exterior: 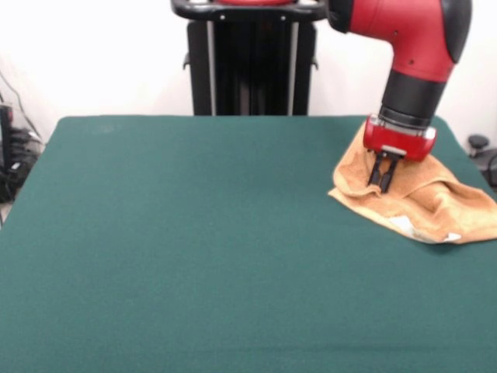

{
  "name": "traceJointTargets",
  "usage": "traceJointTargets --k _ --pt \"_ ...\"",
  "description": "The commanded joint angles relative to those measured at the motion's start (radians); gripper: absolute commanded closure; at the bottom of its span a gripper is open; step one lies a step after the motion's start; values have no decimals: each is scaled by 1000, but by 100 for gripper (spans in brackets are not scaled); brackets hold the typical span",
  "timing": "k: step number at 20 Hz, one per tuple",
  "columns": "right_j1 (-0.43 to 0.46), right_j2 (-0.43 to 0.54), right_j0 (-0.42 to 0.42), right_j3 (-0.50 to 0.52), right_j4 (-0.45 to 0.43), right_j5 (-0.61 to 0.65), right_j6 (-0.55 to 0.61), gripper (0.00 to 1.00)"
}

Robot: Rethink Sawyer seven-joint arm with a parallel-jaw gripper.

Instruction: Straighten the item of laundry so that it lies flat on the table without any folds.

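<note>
One gripper (384,186) hangs low over the rumpled towel (423,203), its dark fingers (387,172) drawn close together with the tips at the cloth; whether they pinch it I cannot tell. The towel lies folded at the green desk's (186,241) right edge.

1. White wall (93,54): plain backdrop across the far side of the scene.
2. Dark cables and equipment (14,159): a cluttered group at the far left edge, below the wall; details cannot be made out.
3. Black knob-shaped object (478,143): at the far right edge, low against the wall.
</note>
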Motion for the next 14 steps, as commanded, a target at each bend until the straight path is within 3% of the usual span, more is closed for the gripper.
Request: traceJointTargets --k 1,5,14 --pt "316 122 -23 -103 93 -153 262 100" --pt "281 126 -17 -81 123 -98 280 100" --pt "115 34 127 0 254 170 316 100"
